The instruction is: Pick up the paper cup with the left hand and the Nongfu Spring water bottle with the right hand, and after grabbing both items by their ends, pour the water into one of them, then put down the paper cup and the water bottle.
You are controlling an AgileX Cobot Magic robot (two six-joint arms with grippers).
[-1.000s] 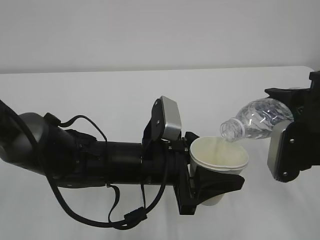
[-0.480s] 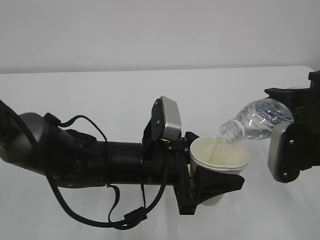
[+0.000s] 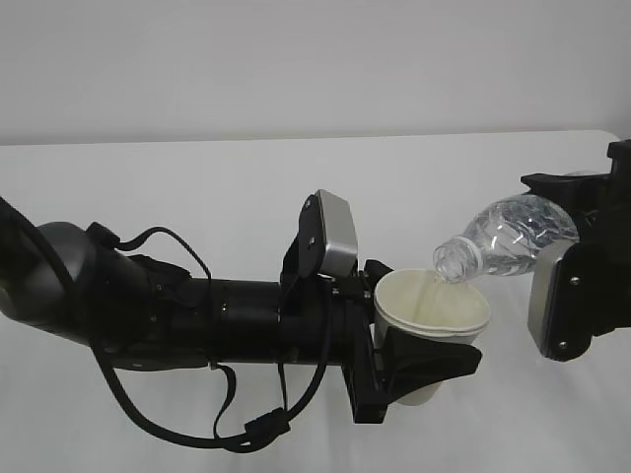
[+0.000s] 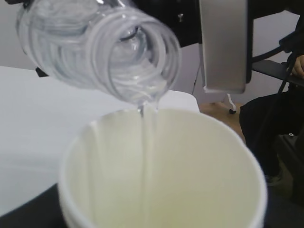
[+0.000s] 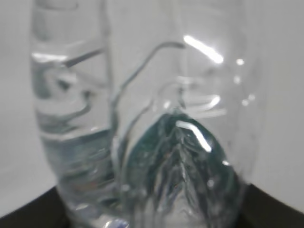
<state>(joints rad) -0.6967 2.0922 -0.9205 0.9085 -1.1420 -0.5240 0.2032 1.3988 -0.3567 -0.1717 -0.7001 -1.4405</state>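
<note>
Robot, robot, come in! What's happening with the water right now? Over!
Left hand grips paper cup. Right hand tilts bottle over it. Water streaming in. Nothing blocking.

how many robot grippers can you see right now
2. The left hand reaches in from the left, gripping the paper cup. The right hand at the right edge holds the tilted Nongfu Spring water bottle.

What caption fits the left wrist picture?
Water streams from the tilted bottle into the paper cup.
</note>
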